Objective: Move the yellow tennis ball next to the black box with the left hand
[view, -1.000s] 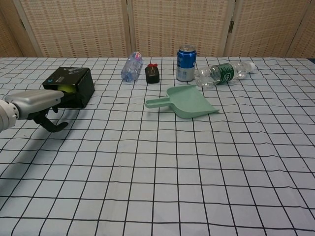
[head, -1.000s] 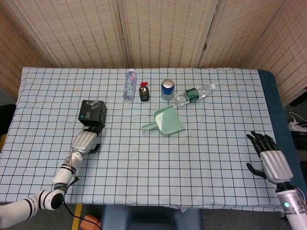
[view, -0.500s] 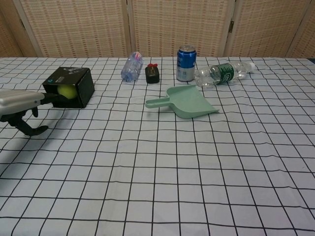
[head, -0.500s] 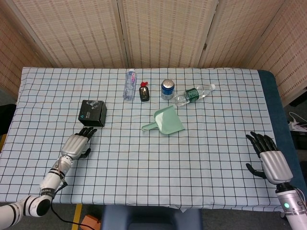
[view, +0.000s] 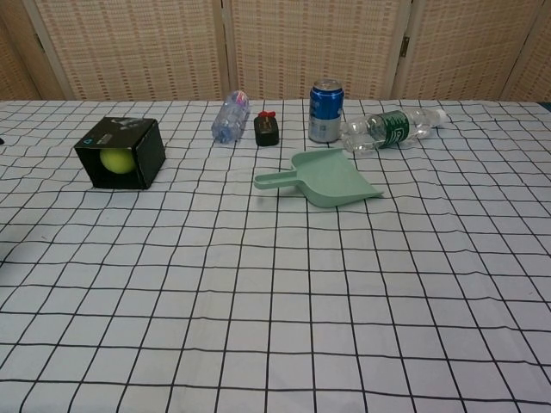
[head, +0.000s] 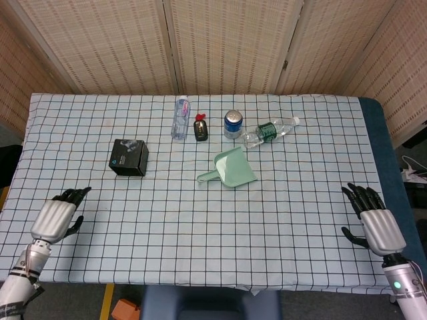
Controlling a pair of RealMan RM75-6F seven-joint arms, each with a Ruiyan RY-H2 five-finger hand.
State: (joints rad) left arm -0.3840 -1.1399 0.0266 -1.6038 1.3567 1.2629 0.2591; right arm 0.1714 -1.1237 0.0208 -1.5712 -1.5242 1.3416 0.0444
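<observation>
Risk is small but real, we judge, since the ball (view: 117, 161) sits just inside the open near side of the box (head: 129, 157), as seen in the chest view. From the head view we cannot see the ball at all; the box hides it.

We see our left hand (head: 56, 217) near the table's front edge, well apart from the box and off to its near left. It holds nothing, fingers apart and lightly curved. Our right hand (head: 375, 220) lies far to the right of the box, at the table's other side, also empty with fingers spread.

Beyond the box, to its right, stand a clear bottle (head: 179, 117), a small dark bottle (head: 200, 127), a can (head: 233, 124), a second bottle lying down (head: 269, 131), and a green dustpan (head: 231, 169) nearer us.

We judge the task looks done. What could undo it: a ball rolls freely, so any tug on the checked cloth (head: 280, 220) by the left arm near that edge could set it rolling out of the box. A hand sweeping back toward the box could also knock it.
</observation>
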